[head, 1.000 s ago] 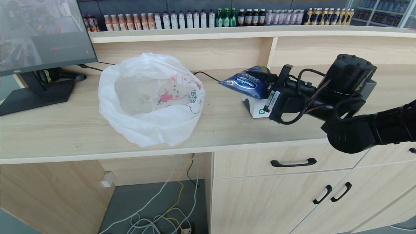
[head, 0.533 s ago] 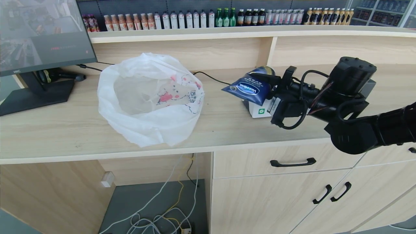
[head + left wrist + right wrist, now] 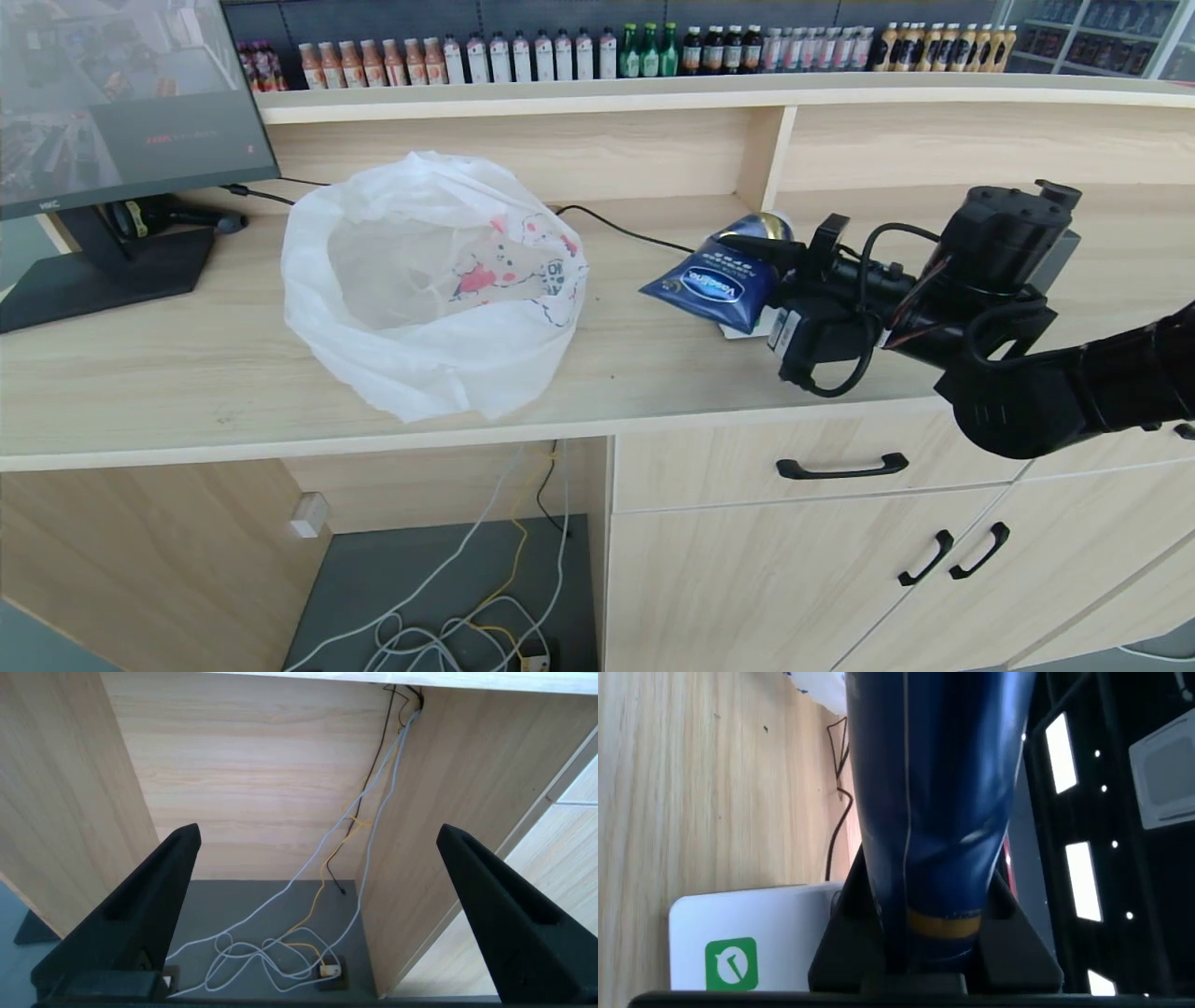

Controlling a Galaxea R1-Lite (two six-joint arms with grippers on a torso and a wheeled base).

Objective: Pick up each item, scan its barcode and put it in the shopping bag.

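Pale wood-grain laminate covers the whole station. Nearest are the cabinet fronts with curved black handles (image 3: pixel 843 467) on the right, and an open recess on the left where white, grey and yellow cables (image 3: pixel 439 635) lie in loose coils on a dark floor.

The left gripper (image 3: pixel 318 831) is in front of that recess, facing into it. Its two black, wedge-shaped fingers are spread wide with nothing between them.

The counter (image 3: pixel 187 373) is flat and matt. The shopping bag (image 3: pixel 429 355) stands left of centre. It is thin, translucent white plastic, crumpled, with its mouth open upward and a red and dark cartoon print on the far-right inner wall.

To its right, well apart from it, the right gripper (image 3: pixel 761 271) is closed on the tube (image 3: pixel 714 280) near its cap end. The tube is soft and glossy, dark blue, with a gold band by the cap. Its flat crimped end points left toward the bag, clear of the fingers. The tube is held low over a white scanner box (image 3: pixel 747 919) that has rounded corners and a green mark; contact between the two cannot be determined.

A black lead (image 3: pixel 616 224) runs along the counter behind the bag. At far left is a dark monitor (image 3: pixel 112 93) on a black stand. A row of bottles (image 3: pixel 597 51) lines the far shelf.
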